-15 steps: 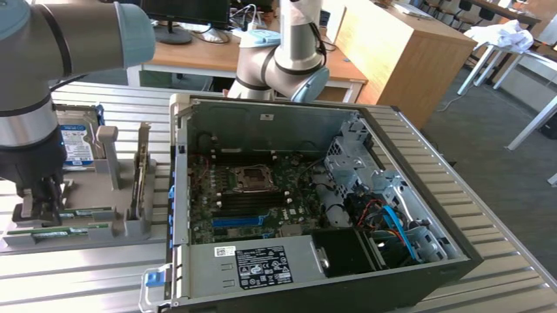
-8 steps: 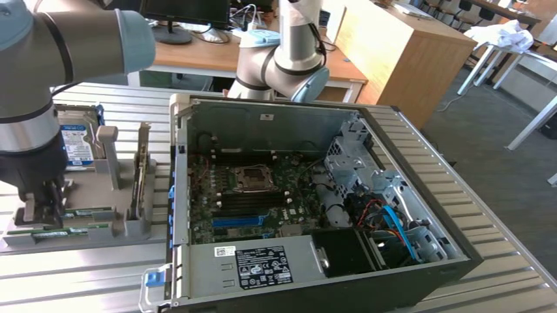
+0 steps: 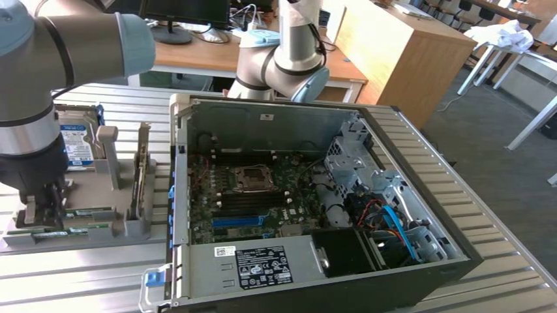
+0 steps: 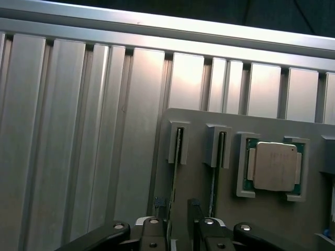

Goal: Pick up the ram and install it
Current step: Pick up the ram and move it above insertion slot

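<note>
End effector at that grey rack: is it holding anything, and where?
Nothing seems held yet. The end effector straddles the ram, which stands edge-up in the grey rack, jaws apart.

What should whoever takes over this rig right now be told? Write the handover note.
Gripper: open, down at the grey holder, one finger on each side of the ram, not clamped as far as I can tell.
Ram: on edge in its holder slot. A second stick is in the slot beside it, and the processor chip is further along.
Computer case: open, on the exterior view's right of the holder.
Done: approach to the ram.
Left: the lift and the install; neither is done yet.
</note>
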